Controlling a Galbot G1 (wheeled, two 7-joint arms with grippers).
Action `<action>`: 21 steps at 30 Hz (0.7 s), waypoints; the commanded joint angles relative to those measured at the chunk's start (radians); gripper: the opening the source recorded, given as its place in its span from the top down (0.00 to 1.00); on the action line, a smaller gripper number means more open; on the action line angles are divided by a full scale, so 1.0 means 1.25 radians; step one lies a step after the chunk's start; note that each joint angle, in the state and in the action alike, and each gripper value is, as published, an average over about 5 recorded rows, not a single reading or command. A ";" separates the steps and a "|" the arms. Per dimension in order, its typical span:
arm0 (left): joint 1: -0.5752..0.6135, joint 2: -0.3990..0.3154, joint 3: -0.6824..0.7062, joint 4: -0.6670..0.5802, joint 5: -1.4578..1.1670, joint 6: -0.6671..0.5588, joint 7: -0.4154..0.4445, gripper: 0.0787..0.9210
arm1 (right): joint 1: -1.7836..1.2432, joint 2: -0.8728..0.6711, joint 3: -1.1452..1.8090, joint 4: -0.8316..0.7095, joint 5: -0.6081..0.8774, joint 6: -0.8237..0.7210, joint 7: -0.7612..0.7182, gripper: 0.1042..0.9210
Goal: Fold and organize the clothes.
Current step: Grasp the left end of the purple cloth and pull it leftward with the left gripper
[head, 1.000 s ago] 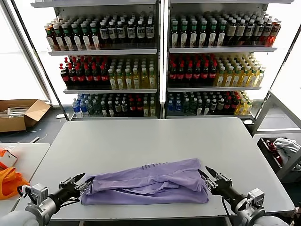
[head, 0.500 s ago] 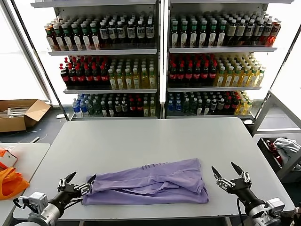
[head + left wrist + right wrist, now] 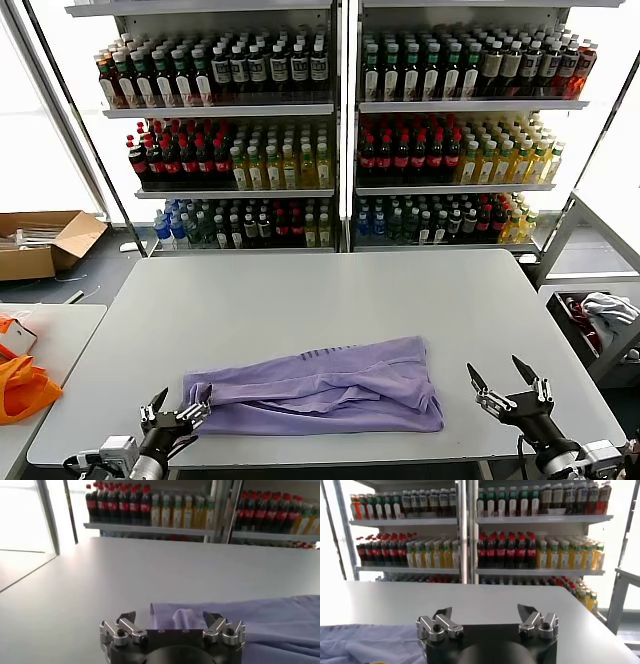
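Lavender cotton, the T-shirt (image 3: 318, 390) lies folded into a long rumpled band near the front edge of the smooth grey table (image 3: 300, 290). The left wrist view shows its soft creased corner just beyond the left gripper (image 3: 176, 413). Right gripper (image 3: 509, 381) hovers clear. Both spread wide, empty.

Soft lavender cloth T-shirt (image 3: 320, 388) on smooth matt table (image 3: 300, 300).

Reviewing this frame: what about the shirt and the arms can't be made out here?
- T-shirt: chest graphic and neck label hidden inside its own folds, head view.
- Left gripper, right gripper: both open; arms cut off by the head view's lower edge.
- Shirt's far end: cut off in left wrist view.
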 commanded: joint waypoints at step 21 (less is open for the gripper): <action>-0.012 -0.038 0.051 0.059 0.033 -0.066 0.067 0.66 | 0.010 -0.020 0.012 0.015 0.028 0.002 0.023 0.12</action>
